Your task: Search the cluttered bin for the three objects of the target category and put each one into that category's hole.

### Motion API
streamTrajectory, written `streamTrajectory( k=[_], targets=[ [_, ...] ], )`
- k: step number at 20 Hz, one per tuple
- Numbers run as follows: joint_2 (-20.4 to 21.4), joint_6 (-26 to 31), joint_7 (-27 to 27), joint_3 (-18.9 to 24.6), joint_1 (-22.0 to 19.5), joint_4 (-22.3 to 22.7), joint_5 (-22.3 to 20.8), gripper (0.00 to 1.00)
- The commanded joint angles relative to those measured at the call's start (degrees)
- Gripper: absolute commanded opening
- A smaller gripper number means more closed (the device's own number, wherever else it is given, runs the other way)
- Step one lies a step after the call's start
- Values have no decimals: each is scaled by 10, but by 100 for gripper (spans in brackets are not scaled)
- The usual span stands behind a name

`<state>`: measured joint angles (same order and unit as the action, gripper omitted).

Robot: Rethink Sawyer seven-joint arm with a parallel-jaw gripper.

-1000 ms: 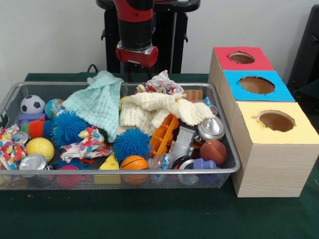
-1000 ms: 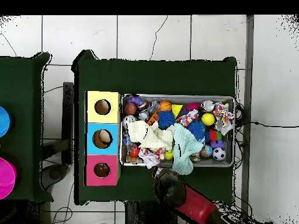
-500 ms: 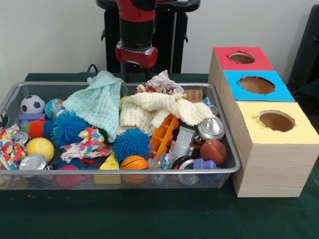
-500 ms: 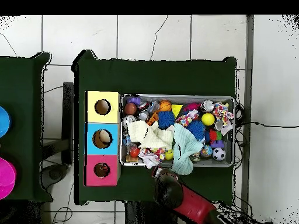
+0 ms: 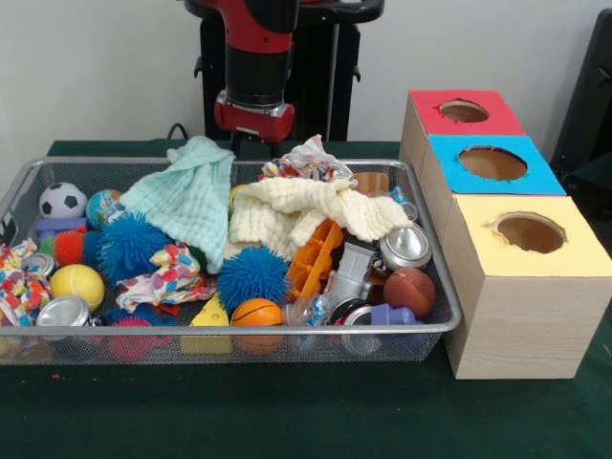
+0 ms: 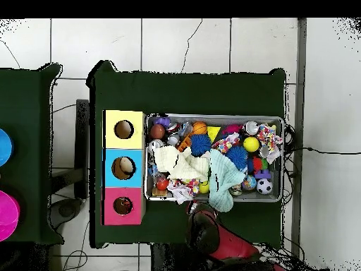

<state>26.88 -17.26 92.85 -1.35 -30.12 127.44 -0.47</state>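
- The pincer (image 5: 254, 143) hangs from the red and black arm behind the far rim of the wire bin (image 5: 421, 330), beside the mint green cloth (image 5: 191, 196); whether it is spread or pressed together cannot be told.
- Against the frame a second ago, the arm's red end has moved a little leftward and downward in the front view; the things in the bin lie as they did.
- The task does not say which kind of thing is wanted, so no one thing's long axis can be given.
- In the bin, from the front view: the cream cloth (image 5: 306, 215) is draped across the middle beside the mint cloth, with a patterned cloth (image 5: 311, 158) bunched behind it.
- A blue spiky ball (image 5: 251, 275) lies in front of the cream cloth, a small basketball (image 5: 256, 314) at the near rim, and a brown ball (image 5: 409, 290) at the right end.
- A silver can (image 5: 405, 247) lies on its side near the brown ball, tilted with its top facing forward; an orange plastic toy (image 5: 314, 260) leans beside it.
- At the left end sit a soccer ball (image 5: 62, 201), a yellow ball (image 5: 76, 285) and another can (image 5: 62, 311).
- Just right of the bin on the green table (image 5: 287, 411) stands a row of boxes with round holes: yellow box (image 5: 531, 287) nearest, blue box (image 5: 497, 167) in the middle, red box (image 5: 464, 113) farthest.
- In the overhead view something pale shows inside the blue box's hole.
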Motion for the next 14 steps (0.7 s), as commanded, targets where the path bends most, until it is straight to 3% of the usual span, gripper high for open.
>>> streamTrajectory(
  k=[1,5,14],
  targets=[
    [-4,-100,111,48,-15,-194,20,100],
    [-19,-87,110,49,-16,-208,28,100],
    [-59,-143,127,51,-19,-226,16,100]
  ],
)
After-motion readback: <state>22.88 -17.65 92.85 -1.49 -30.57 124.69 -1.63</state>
